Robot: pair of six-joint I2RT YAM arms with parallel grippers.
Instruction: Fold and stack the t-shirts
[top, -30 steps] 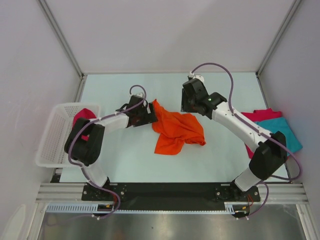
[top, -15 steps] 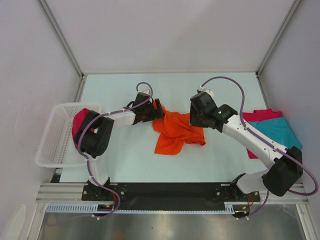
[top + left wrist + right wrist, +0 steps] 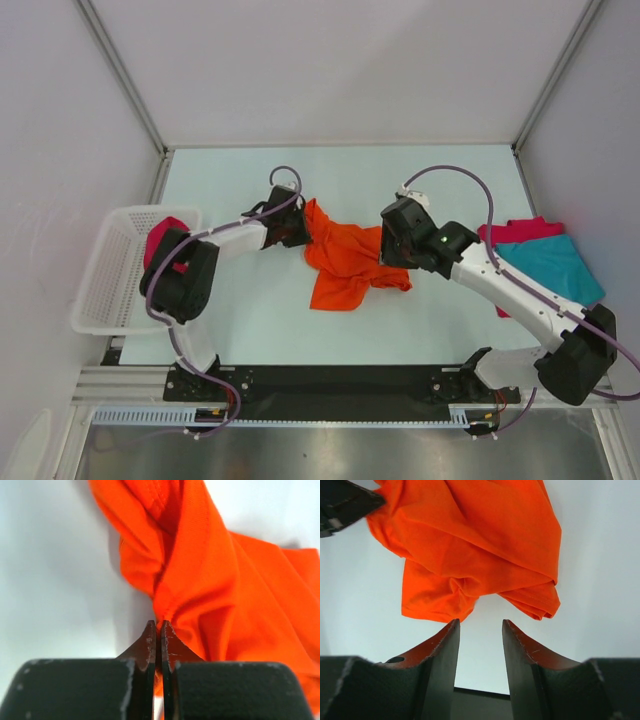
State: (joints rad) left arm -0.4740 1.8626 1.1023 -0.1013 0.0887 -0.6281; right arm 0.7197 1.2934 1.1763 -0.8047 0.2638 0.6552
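The left claw (image 3: 156, 626) pinches the orange shirt (image 3: 350, 262) tight, the right claw (image 3: 480, 626) gapes empty, and it isn't folded yet.

The middle t-shirt (image 3: 350, 262) lies at the centre of the tabletop (image 3: 430, 180), with the left hand (image 3: 303, 228) pinched onto its far left corner and the right hand (image 3: 383, 250) just above its right edge. A basket (image 3: 100, 290) at the tabletop's left edge holds another t-shirt (image 3: 160, 238). At the far right, the upper t-shirt (image 3: 555, 265) lies on the lower t-shirt (image 3: 520, 232), which shows behind it.
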